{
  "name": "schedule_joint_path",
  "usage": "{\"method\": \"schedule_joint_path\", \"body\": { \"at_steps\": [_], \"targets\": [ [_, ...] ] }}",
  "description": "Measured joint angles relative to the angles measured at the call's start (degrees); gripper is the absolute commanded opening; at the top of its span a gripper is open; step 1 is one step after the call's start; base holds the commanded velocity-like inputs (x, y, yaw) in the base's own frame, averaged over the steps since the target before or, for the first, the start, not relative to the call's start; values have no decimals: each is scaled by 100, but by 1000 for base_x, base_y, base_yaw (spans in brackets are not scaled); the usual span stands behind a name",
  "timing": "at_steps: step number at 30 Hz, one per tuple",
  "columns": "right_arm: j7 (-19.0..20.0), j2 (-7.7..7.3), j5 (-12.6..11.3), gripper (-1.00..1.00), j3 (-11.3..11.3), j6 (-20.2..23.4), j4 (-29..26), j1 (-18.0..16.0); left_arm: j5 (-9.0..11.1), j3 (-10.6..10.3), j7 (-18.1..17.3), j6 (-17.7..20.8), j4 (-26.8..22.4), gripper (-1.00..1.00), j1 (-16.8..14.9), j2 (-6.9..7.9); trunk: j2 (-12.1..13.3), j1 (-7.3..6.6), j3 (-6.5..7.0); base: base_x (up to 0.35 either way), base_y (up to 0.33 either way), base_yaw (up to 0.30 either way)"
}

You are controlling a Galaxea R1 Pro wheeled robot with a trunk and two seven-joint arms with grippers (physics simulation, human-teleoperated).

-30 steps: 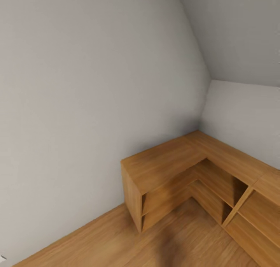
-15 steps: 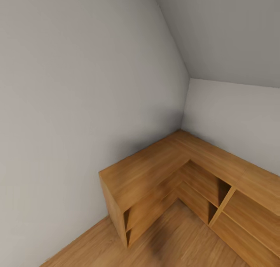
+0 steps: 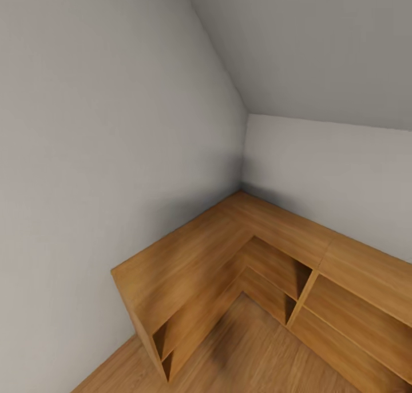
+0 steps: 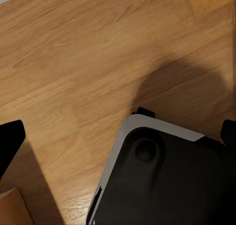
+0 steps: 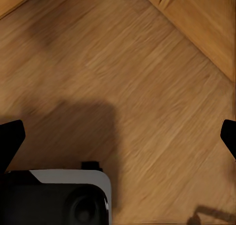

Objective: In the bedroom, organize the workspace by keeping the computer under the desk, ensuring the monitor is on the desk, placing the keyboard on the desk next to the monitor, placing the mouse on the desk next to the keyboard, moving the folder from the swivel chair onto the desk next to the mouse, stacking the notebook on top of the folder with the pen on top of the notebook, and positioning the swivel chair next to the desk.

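both jaws hang apart and empty over the floor [image 4: 73, 62]; view has swung right, the shelf [image 3: 189, 255] still in sight, still searching.

Corner of room: plain grey walls [image 3: 86, 152], sloped ceiling section [image 3: 320, 43] upper right. Low L-shaped wooden shelf unit [image 3: 229, 250] fitted into the corner, open compartments facing inward. Wood plank floor [image 3: 246, 353], shadowed near the shelves.
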Motion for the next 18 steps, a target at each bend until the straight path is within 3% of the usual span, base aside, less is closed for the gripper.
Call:
{"method": "schedule_joint_path", "body": {
  "at_steps": [18],
  "targets": [
    [0, -2, 0, 100, -4, -10, 0, 0, -1, 0, 1, 33, -3, 100, 2, 0, 0, 0, -1, 1, -1, -284]
  ]
}}
